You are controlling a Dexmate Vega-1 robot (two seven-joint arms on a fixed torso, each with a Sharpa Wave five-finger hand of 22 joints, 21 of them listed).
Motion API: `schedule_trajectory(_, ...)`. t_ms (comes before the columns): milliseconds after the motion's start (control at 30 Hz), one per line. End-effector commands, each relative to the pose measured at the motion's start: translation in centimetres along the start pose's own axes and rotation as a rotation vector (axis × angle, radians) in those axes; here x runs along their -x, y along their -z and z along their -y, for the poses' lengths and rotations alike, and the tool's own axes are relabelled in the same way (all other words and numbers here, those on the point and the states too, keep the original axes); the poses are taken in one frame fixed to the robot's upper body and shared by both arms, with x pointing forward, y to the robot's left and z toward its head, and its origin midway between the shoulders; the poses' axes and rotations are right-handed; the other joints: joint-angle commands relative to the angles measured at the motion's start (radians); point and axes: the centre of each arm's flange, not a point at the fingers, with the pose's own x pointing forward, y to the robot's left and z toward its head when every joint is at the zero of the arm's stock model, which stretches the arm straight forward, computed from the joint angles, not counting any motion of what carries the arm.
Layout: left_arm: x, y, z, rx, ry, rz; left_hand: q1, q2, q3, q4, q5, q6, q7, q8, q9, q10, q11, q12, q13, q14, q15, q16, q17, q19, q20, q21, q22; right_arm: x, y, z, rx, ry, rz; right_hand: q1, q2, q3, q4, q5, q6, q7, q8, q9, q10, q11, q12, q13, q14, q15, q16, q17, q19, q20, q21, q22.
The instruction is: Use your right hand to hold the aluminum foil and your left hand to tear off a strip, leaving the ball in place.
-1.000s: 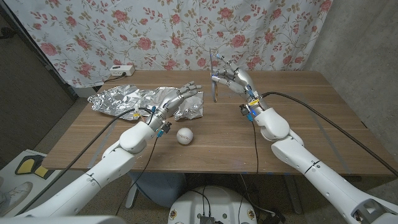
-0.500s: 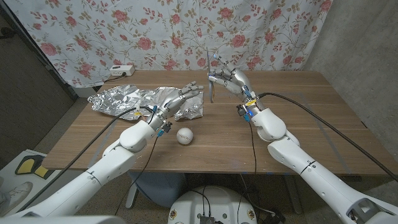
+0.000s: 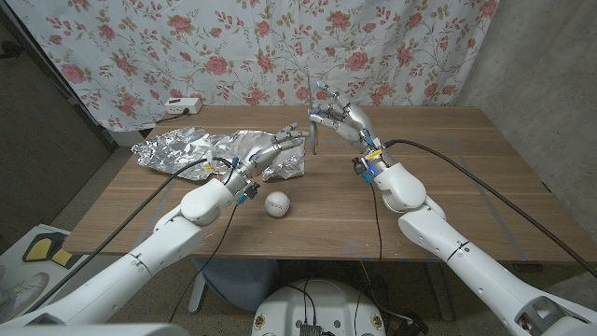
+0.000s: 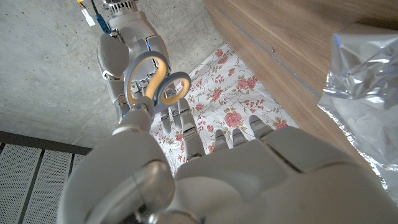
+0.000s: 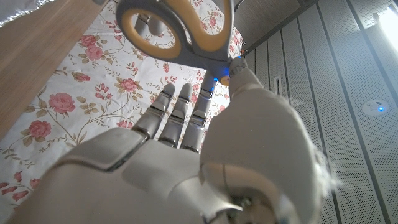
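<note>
One robot hand [image 3: 340, 119] — right — grips scissors [image 3: 314, 119] upright.

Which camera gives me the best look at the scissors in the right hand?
The left wrist view: the scissors show both grey-and-yellow handle loops, held by the right hand. The right wrist view shows both loops close up, cropped. The head view shows them small, edge-on, blades pointing up.
</note>
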Motion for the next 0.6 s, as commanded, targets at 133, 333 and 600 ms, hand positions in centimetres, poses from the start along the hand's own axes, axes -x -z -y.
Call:
schedule_trajectory(133,-0.2,0.0,0.41,0.01,0.001,0.003,0.009,-0.005,-0.006,-0.002,0.002,0.005,0.004,-0.003,0.003,0.0,-0.011,0.009,0.002,-0.078,0.01,0.002,0.001,-0.006,0.0,-0.001,0.003,-0.27,0.41,-0.49,-0.017,-0.017,-0.003,0.004,0.014,-0.007,-0.001,0.005,0.006,-0.004,0.006,0.005,0.146,-0.149,0.008,0.002,-0.004,-0.181,0.003,0.005,-0.002,0.002,-0.002,0.001)
schedule_trajectory(333,-0.14,0.09,0.39,0.011,0.005,0.001,0.006,-0.009,-0.011,0.0,0.002,0.008,0.006,-0.006,0.003,0.001,-0.012,0.011,0.001,-0.079,0.007,0.003,0.001,-0.007,0.003,-0.001,0.003,-0.37,0.5,-0.81,-0.027,-0.021,-0.005,0.003,0.015,-0.008,0.0,0.005,0.005,-0.005,0.005,0.005,0.145,-0.149,0.008,0.002,-0.005,-0.181,0.003,0.007,-0.002,0.002,-0.001,0.001)
schedule_trajectory(600,-0.28,0.29,0.47,0.016,0.015,-0.003,0.003,-0.014,-0.018,0.003,0.003,0.009,0.009,-0.01,0.003,0.001,-0.013,0.013,0.001,-0.08,0.008,0.004,0.002,-0.008,0.005,-0.001,0.003,-0.66,0.61,-1.19,-0.037,-0.02,0.0,0.003,0.016,-0.01,0.001,0.005,0.006,-0.005,0.005,0.005,0.143,-0.15,0.01,0.003,-0.007,-0.181,0.002,0.008,-0.003,0.002,-0.001,0.001)
